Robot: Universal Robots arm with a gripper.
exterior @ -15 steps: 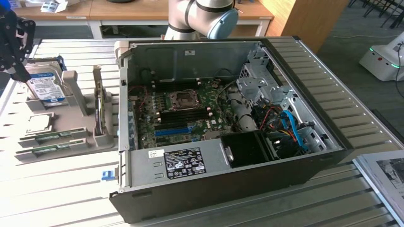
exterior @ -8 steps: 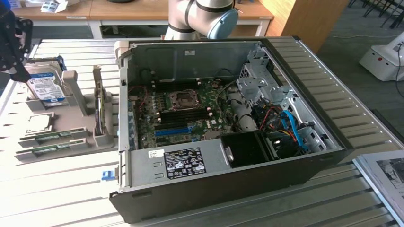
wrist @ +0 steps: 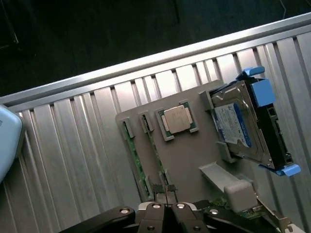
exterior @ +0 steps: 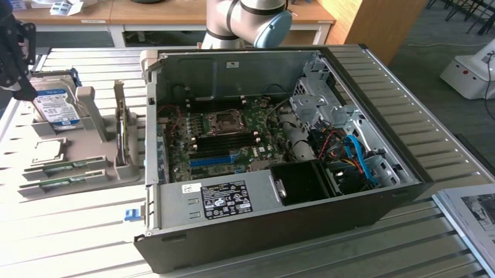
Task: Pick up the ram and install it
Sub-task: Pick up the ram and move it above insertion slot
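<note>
In the exterior view, at the left of the frame, I see a grey tray [exterior: 104, 168]. It holds a hard drive [exterior: 55, 107], a processor [exterior: 46, 149] and two ram sticks [exterior: 64, 168] lying in its lower slots. The open computer case [exterior: 309, 231] stands in the centre, and the arm [exterior: 247, 23] is cut off at the top edge. In the wrist view, the gripper [wrist: 165, 190] has its fingers clenched on nothing, over the tray near one end of the ram sticks.

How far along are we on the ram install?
Done: nothing yet. Both ram sticks sit in the grey holder beside the case, and the motherboard's black slots look unfilled. In hand: the claw, shut and holding nothing, hangs above the holder near the sticks. Left: the pick-up itself and seating a stick in a slot.
</note>
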